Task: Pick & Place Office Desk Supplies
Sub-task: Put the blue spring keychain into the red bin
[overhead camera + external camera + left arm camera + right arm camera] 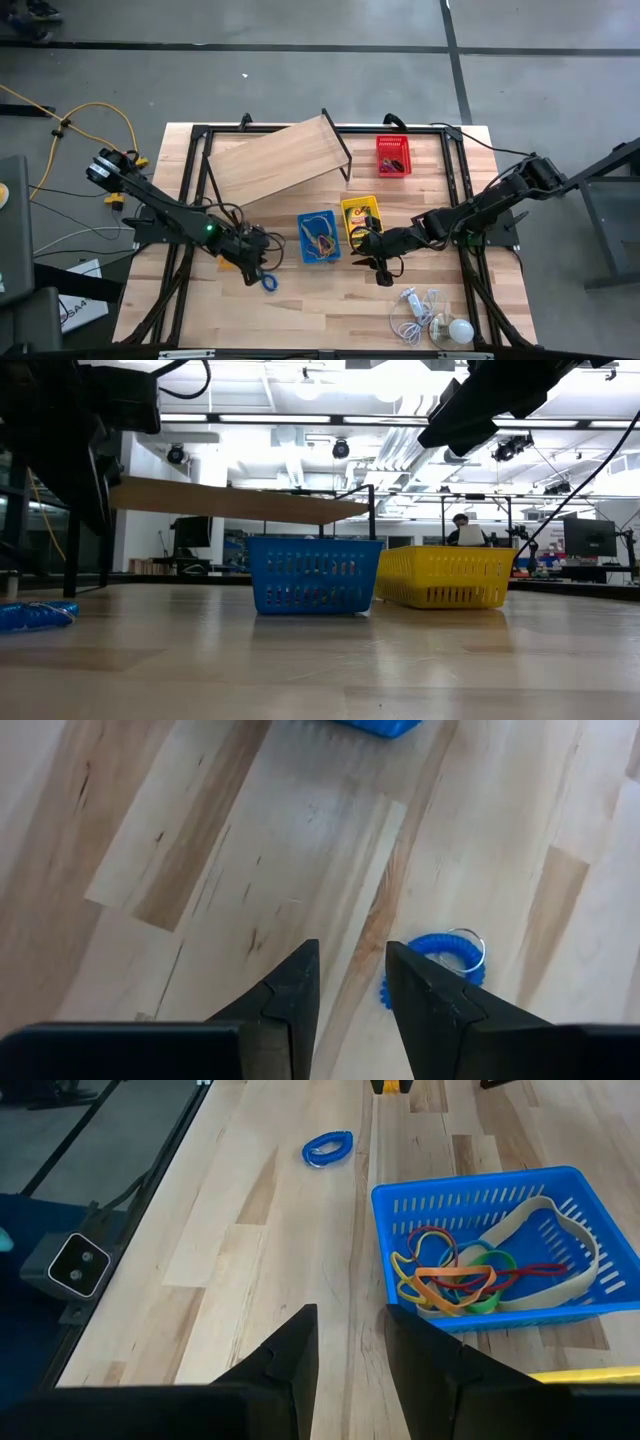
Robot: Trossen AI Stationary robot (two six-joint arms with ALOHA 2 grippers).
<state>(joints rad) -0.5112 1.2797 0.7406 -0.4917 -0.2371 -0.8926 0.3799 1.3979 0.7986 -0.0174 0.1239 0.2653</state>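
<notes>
A blue coiled loop with a small metal ring [438, 958] lies flat on the wooden table [300, 310], also seen in the high view [269, 282]. My left gripper [352, 948] hovers just beside it, open by a narrow gap, touching nothing. The blue basket [318, 236] stands mid-table and holds several coloured rubber bands [455, 1275]. The yellow basket [360, 218] stands next to it with a small box inside. The red basket [393, 155] stands farther back. My right gripper [385, 272] hangs open over bare table near the yellow basket's near side.
A light wooden board on black legs [275, 158] slants across the table's far left. A white bulb with a thin cord [440, 322] lies near the table's near right corner. Black frame bars run along the table's sides. The blue basket stands between the grippers.
</notes>
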